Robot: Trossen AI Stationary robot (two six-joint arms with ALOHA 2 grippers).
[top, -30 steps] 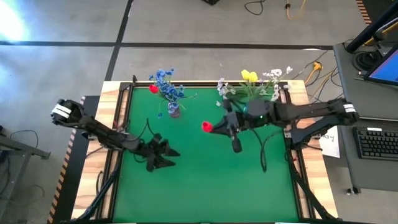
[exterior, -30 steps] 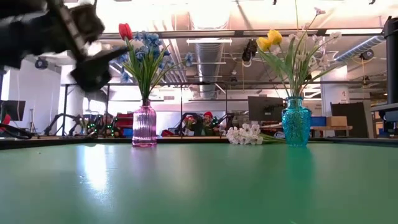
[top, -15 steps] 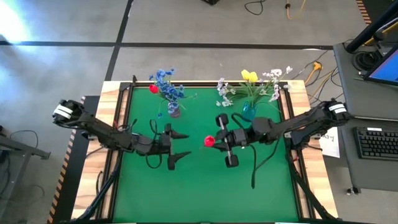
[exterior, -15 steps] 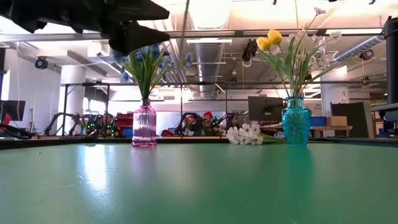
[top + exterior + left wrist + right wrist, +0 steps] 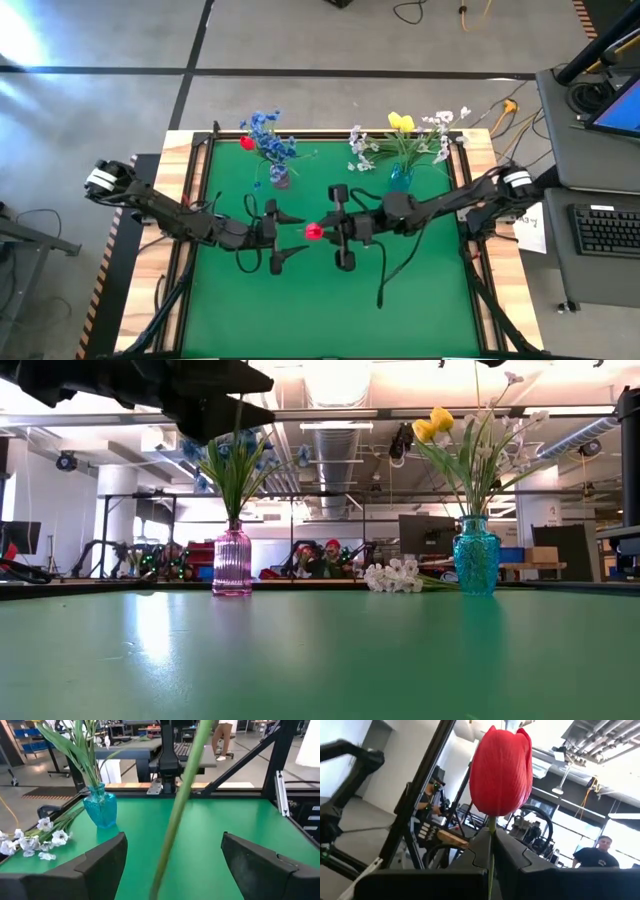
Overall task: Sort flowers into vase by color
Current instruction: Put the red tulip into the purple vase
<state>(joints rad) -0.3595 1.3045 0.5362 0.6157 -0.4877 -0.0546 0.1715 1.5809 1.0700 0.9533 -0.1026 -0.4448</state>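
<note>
Grippers meet over the middle of the green table (image 5: 330, 300), both held up off its surface. The left gripper (image 5: 288, 236) comes in from the left with its two dark fingers (image 5: 100, 865) spread wide apart; in its wrist view a green stem (image 5: 177, 810) runs upright through the gap between them without touching either one. The right gripper (image 5: 338, 228) reaches in from the right and is clamped on that stem just below the bloom, so the red tulip (image 5: 314, 232) sits between the two grippers in the high view and stands upright just above the closed fingers in the right wrist view.

Farther back, near the far edge of the table, stand two vases. On the left is the pink vase (image 5: 232, 560), holding blue clusters (image 5: 268, 135) with another red tulip (image 5: 247, 143) among them. On the right is the teal vase (image 5: 477, 555), holding yellow tulips (image 5: 401, 122) and sprays of small white blossoms (image 5: 440, 125). A white spray (image 5: 392, 576) lies flat on the table just left of the teal vase, its blossoms toward the middle.

Beyond the table, the low view shows a workshop room with a person (image 5: 331, 558) seated far off.
</note>
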